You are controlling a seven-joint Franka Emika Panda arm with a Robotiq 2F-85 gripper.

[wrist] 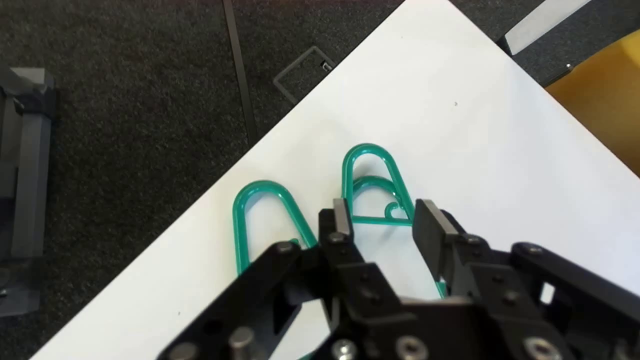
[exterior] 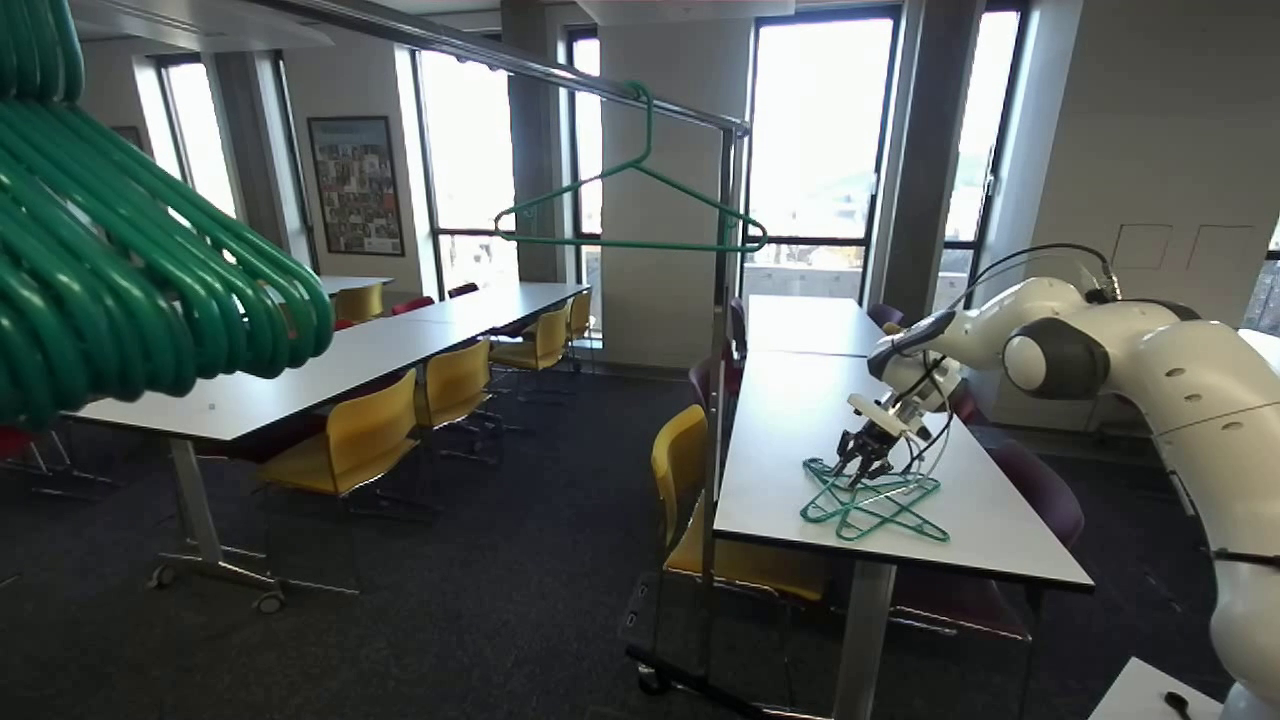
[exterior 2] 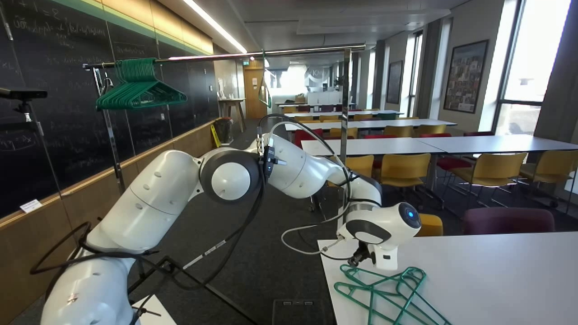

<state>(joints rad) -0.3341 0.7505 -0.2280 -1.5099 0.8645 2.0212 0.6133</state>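
- several green hangers lie overlapped in a loose pile on a white tabletop, close to its edge, as a robot arm reaches down over them in bright daylight.
- the end effector, black and angled downward, hovers at the pile with its jaws partly apart, a modest gap between them and nothing seen clamped.
- viewed from the wrist, a hanger's rounded end shows at that gap; whether the jaws touch it cannot be told.
- a second rounded end lies just beside, its lower part hidden behind the end effector.
- in both exterior views, the white robot arm arches toward the pile, its joints capped in dark grey; a blue light glows near its wrist in an exterior view.
- a metal garment rack stands nearby, carrying a packed row of matching hangers at one end and a lone hanger toward the other.
- a yellow chair stands at the side of the tabletop, next to the rack's upright post.
- tall windows admit strong light, a framed poster hangs between two of them, and a blackboard covered in chalk writing runs along another side, with more tables ranged behind.
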